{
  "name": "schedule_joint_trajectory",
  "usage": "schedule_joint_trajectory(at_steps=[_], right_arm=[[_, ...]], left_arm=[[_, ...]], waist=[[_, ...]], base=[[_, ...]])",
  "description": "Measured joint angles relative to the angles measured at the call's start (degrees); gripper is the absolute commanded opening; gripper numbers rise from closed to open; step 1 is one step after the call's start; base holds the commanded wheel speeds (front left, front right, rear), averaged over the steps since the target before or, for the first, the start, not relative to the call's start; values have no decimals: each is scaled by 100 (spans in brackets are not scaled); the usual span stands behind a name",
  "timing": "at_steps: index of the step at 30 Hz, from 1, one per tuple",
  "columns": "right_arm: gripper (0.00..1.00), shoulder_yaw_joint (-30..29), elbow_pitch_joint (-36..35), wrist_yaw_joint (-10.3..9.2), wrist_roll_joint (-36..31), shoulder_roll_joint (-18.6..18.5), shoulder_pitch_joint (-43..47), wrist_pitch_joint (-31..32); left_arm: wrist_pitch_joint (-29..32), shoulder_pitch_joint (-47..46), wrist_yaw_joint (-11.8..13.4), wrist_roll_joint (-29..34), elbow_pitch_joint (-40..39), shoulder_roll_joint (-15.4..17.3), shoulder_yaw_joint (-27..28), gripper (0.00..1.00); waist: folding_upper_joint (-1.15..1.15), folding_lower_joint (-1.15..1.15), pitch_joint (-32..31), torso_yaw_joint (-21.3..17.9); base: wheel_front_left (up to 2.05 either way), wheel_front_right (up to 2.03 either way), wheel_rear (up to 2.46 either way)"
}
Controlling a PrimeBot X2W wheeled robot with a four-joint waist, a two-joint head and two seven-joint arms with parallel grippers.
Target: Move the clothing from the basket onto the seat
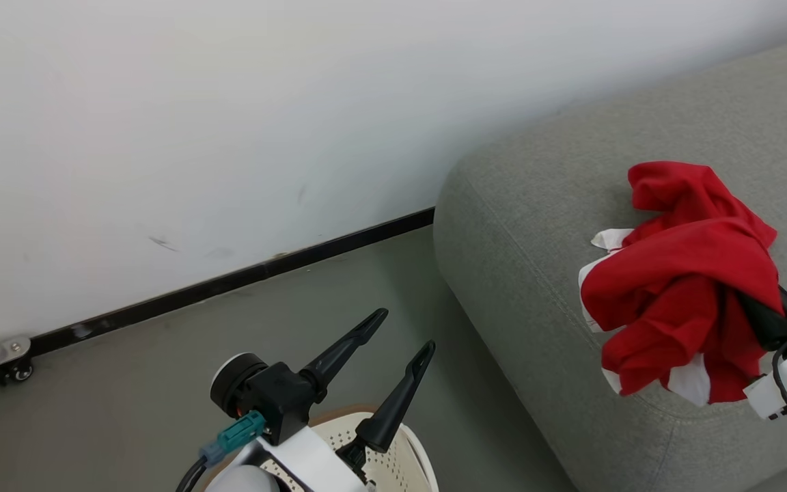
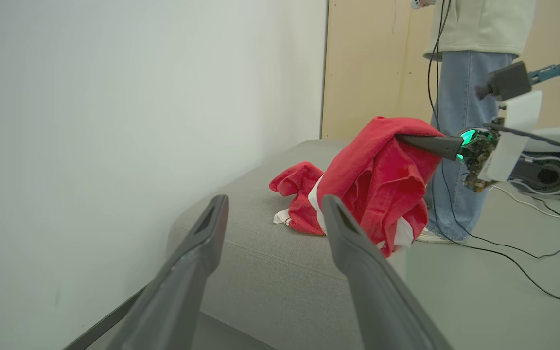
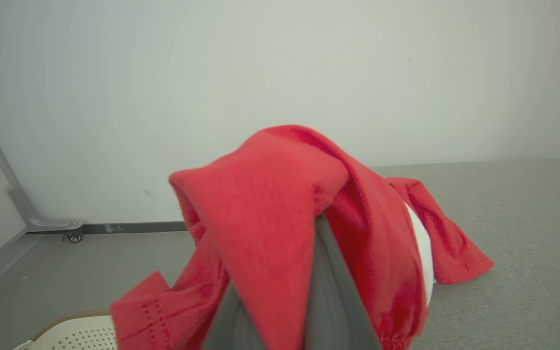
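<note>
The red clothing with white trim (image 1: pixel 687 273) hangs bunched over my right gripper (image 1: pixel 766 314), which is shut on it above the front corner of the grey seat (image 1: pixel 537 205). Part of the garment rests on the cushion (image 2: pixel 260 253). In the right wrist view the fabric (image 3: pixel 270 204) drapes over both fingers (image 3: pixel 328 291) and hides their tips. My left gripper (image 1: pixel 406 331) is open with nothing in it, above the cream perforated basket (image 1: pixel 400 458) on the floor. A corner of the basket (image 3: pixel 80 333) also shows in the right wrist view.
A white wall with a black baseboard (image 1: pixel 229 280) runs behind the seat. A small caster (image 1: pixel 18 369) sits at the wall's foot. A person in jeans (image 2: pixel 460 121) stands beyond the seat, with cables (image 2: pixel 518 262) on the floor.
</note>
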Motion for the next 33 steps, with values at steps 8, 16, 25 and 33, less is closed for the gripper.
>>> schedule_joint_trajectory(at_steps=[8,16,25,33], right_arm=[[0,-152,-237,0,-119,-10,86,-1],[0,-166,-343,0,-170,47,85,8],[0,-328,-203,0,-167,14,-481,276],[0,-564,193,0,-168,-126,-1285,611]], left_arm=[[0,22,0,14,33,9,-11,100],[0,55,12,114,37,99,29,100],[0,42,60,210,-75,220,114,100],[54,-230,101,310,-267,293,203,100]], waist=[[0,0,80,-291],[0,0,240,-469],[0,0,522,-487],[0,0,815,-385]], base=[[0,0,0],[0,0,0],[0,0,0],[0,0,0]])
